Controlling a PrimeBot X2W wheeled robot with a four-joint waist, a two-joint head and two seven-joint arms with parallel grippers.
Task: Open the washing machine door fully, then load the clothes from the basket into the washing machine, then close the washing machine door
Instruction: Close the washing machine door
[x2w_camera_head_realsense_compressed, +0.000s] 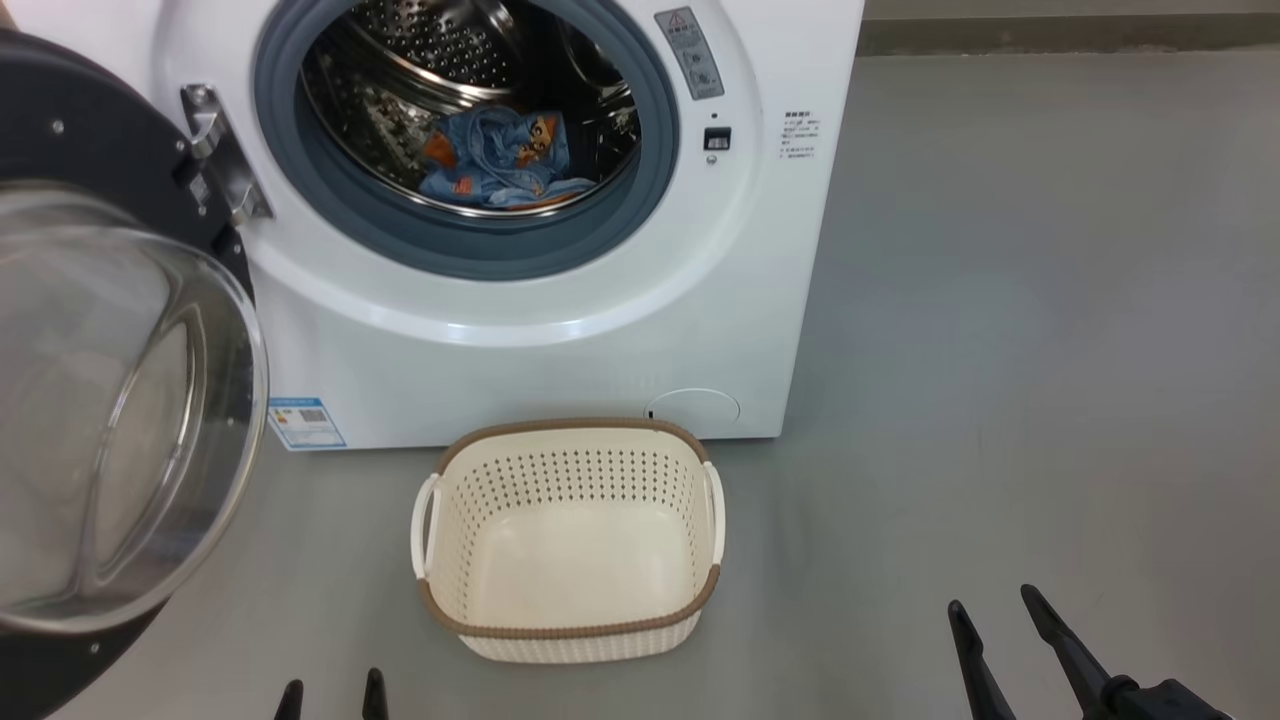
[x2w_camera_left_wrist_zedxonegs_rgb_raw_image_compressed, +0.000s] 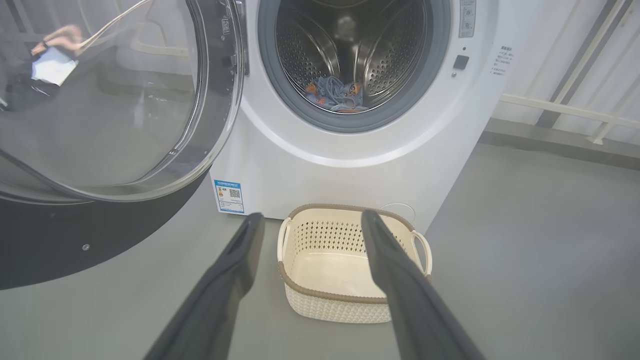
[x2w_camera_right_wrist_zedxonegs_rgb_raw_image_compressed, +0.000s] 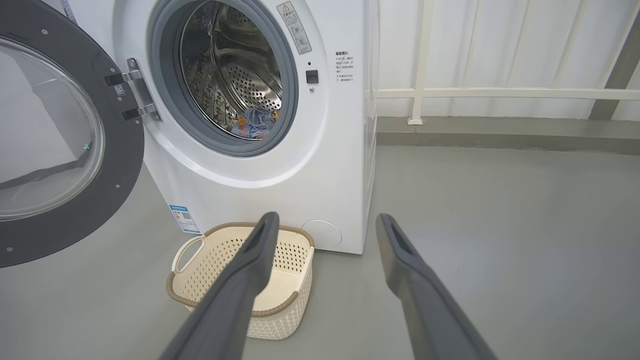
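Left tool (x2w_camera_head_realsense_compressed: 332, 690), right tool (x2w_camera_head_realsense_compressed: 992, 600) spread wide; clothes (x2w_camera_head_realsense_compressed: 495, 160) inside washing machine (x2w_camera_head_realsense_compressed: 560, 370).

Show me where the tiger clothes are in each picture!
Head view: the clothes lie low in the drum, upper middle.
Left wrist view: the clothes, upper middle, inside the drum.
Right wrist view: the clothes, left of centre, inside the drum.
Shared landmark: the basket on the floor before the washing machine.
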